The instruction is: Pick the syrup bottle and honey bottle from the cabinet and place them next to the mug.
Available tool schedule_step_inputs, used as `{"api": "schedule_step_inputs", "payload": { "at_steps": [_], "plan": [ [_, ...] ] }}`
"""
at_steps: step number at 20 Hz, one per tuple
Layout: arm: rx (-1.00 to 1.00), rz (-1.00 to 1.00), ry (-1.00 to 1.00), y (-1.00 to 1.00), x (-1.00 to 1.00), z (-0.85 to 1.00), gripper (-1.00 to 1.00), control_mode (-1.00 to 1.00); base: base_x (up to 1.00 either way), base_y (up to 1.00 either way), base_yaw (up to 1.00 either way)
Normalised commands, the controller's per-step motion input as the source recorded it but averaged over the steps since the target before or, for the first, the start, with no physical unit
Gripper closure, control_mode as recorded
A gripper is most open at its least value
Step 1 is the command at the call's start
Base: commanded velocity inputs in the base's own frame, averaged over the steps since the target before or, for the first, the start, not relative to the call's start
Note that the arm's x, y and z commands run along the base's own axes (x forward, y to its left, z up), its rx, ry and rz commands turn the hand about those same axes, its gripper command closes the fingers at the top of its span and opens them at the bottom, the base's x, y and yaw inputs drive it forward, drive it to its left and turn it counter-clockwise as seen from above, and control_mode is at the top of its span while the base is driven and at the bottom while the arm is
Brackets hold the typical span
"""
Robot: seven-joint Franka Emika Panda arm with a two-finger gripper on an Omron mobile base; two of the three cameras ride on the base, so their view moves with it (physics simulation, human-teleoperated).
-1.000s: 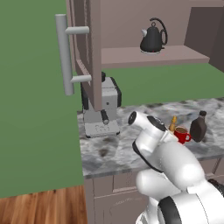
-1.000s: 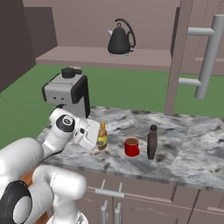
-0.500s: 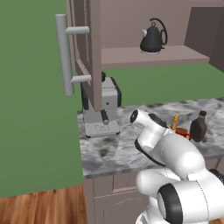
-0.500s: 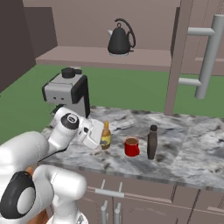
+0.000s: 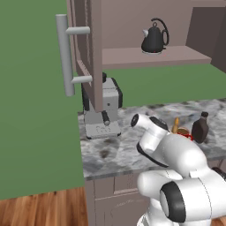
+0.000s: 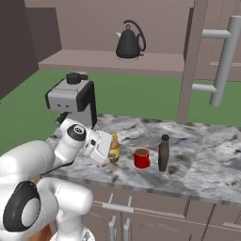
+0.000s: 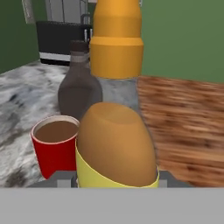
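The gripper (image 6: 109, 153) is low over the marble counter (image 6: 207, 155), and its jaws are pinched on the honey bottle (image 6: 114, 148), one on each side of the yellow-labelled body. In the hand view the honey bottle (image 7: 116, 131) sits right in front of the lens, amber body and orange nozzle pointing away, with the finger tips hidden behind it. From the right base view the bottle looks upright; whether its base touches the counter I cannot tell.

Taking the mug (image 6: 141, 157) as the landmark: the honey bottle is just beside it on the arm's side, with a small gap between them. The mug (image 7: 57, 146) is bright red, stands upright on the counter, and shows a dark brown inside. On the far side of the mug, also just beside it, stands the syrup bottle (image 6: 163, 153), dark brown with a black cap, upright on the counter. In the hand view the syrup bottle (image 7: 80, 89) rises right behind the mug. In the left base view the honey bottle (image 5: 175, 126), the mug (image 5: 187, 134) and the syrup bottle (image 5: 200, 128) line up past the arm's elbow.

Further back from the mug, toward the wall, a grey coffee machine (image 6: 73, 99) stands on the counter. Above and behind the mug is the cabinet (image 6: 117, 63), its door (image 6: 193, 61) swung open with the grey bar handle (image 6: 223, 61) facing out. On the cabinet shelf stands a black kettle (image 6: 129, 42).
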Motion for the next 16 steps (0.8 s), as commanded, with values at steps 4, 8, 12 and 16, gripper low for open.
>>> {"api": "schedule_step_inputs", "payload": {
  "at_steps": [4,8,12,16],
  "plan": [
    [-0.03,0.0,0.0,0.0,0.0,-0.22,1.0,-1.0,0.0,0.0,0.0],
    [-0.03,0.0,0.0,0.0,0.0,-0.16,1.0,-1.0,0.0,0.0,0.0],
    [-0.03,0.0,0.0,0.0,0.0,-0.12,1.0,-1.0,0.0,0.0,0.0],
    [-0.02,0.0,0.0,0.0,0.09,-0.02,1.0,-1.0,0.0,0.0,0.0]
  ]
}}
